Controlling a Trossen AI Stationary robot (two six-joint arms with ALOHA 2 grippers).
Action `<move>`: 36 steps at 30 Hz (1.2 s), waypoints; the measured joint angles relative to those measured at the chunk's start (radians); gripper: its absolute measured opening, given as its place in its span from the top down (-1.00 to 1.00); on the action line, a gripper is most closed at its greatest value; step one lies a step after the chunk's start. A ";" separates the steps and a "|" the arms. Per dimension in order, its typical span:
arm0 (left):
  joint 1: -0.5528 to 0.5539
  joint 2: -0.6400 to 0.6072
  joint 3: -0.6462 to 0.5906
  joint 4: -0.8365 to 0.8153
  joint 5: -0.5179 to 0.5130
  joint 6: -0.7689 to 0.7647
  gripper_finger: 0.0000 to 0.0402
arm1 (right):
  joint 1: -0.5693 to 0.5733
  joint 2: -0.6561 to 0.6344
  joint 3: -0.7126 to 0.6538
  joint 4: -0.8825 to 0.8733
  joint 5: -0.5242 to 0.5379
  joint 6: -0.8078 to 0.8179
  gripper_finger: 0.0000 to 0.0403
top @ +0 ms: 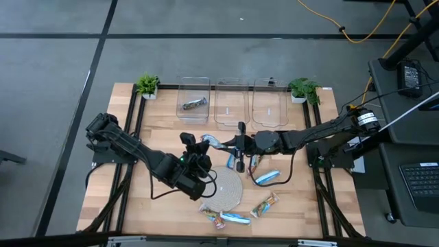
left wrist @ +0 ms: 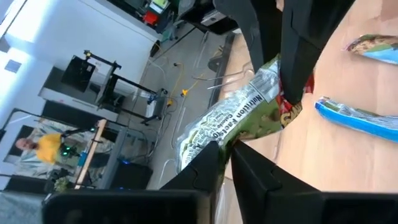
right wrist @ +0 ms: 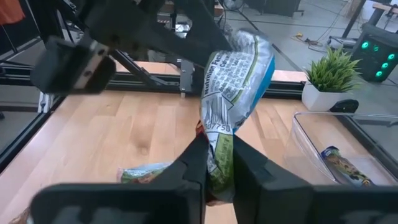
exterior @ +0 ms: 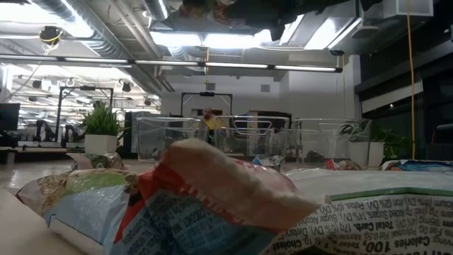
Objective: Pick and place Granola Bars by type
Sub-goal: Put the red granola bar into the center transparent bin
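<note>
One granola bar [right wrist: 233,81] with a green and silver wrapper is held in the air between the two arms, above the middle of the table [top: 164,123]. The right gripper [right wrist: 217,163] is clamped on one end of this bar, and the left gripper [left wrist: 227,163] is closed on the same bar from the other side, so both hold it at once. In the high view the two grippers meet just behind the round woven mat [top: 226,189], near the centre of the table.

Other bars lie on the wood. A blue bar [top: 266,176] is just to the right of the mat, and a small group of bars [top: 233,218] lies at the front edge, with one orange and green bar [top: 265,204] a little apart from them.

Three clear bins stand in a row at the back of the table. The left bin [top: 194,99] has one bar [top: 193,104] inside. The middle bin [top: 231,103] and the right bin [top: 269,103] are beside it. A small potted plant [top: 147,85] stands at each end of the row.
</note>
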 joint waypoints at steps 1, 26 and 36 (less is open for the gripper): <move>-0.001 0.000 0.012 -0.010 0.013 0.005 0.76 | 0.000 0.000 0.000 -0.003 0.000 0.000 0.76; -0.073 -0.001 0.059 -0.358 0.156 -0.397 0.43 | -0.007 -0.114 0.000 -0.246 -0.001 0.006 0.78; -0.070 -0.001 -0.024 -0.349 0.164 -0.458 0.45 | -0.109 -0.219 0.022 -0.367 -0.008 0.006 0.76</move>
